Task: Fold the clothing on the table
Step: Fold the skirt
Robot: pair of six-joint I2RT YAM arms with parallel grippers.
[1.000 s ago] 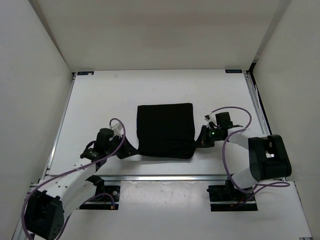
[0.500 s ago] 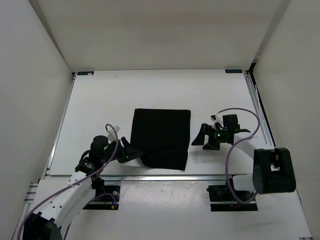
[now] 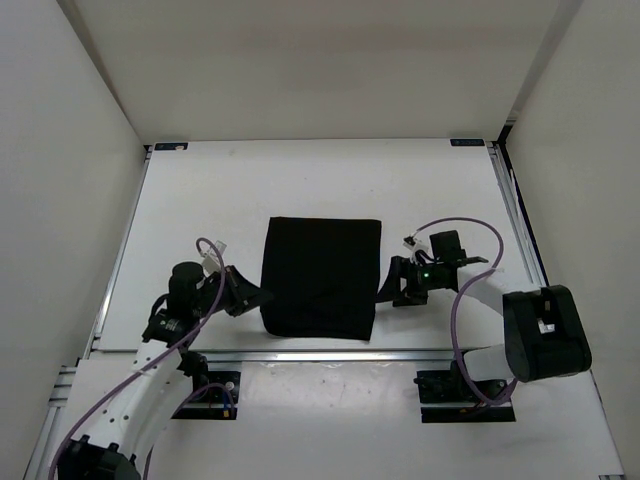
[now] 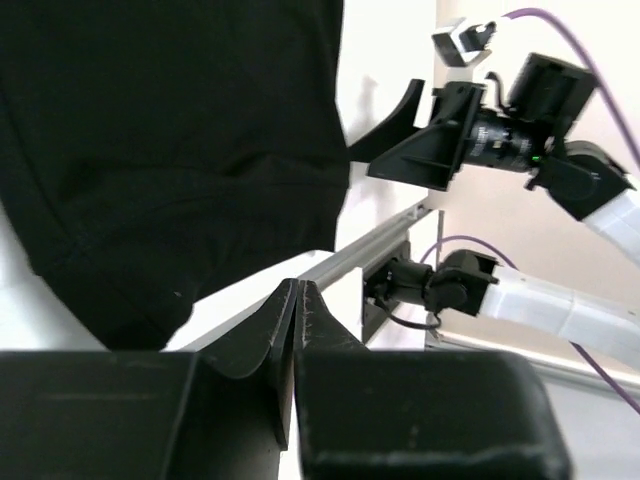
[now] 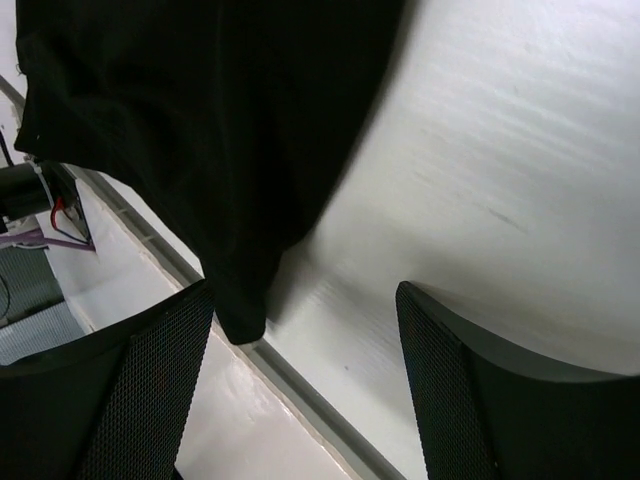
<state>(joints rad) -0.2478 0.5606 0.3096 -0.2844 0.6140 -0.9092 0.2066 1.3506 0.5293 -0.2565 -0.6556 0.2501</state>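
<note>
The black clothing (image 3: 320, 277) lies flat on the white table (image 3: 200, 200) as a roughly square folded shape. My left gripper (image 3: 260, 297) sits just off its near left corner, shut with nothing between the fingers (image 4: 285, 310). In the left wrist view the clothing (image 4: 170, 150) fills the upper left. My right gripper (image 3: 388, 284) stands open beside the cloth's right edge. In the right wrist view its gripper (image 5: 305, 335) has only bare table (image 5: 500, 150) and the tip of the clothing's (image 5: 200, 120) near corner between the pads, which touch nothing.
A silver rail (image 3: 330, 353) runs along the table's near edge, right below the clothing. White walls close in the left, right and far sides. Purple cables (image 3: 470, 240) loop off both arms. The right arm's gripper (image 4: 400, 130) shows in the left wrist view.
Both grippers have let go of the clothing's near corners. The left one rose and shut. The right one opened, backed off, then came back beside the cloth's edge.
</note>
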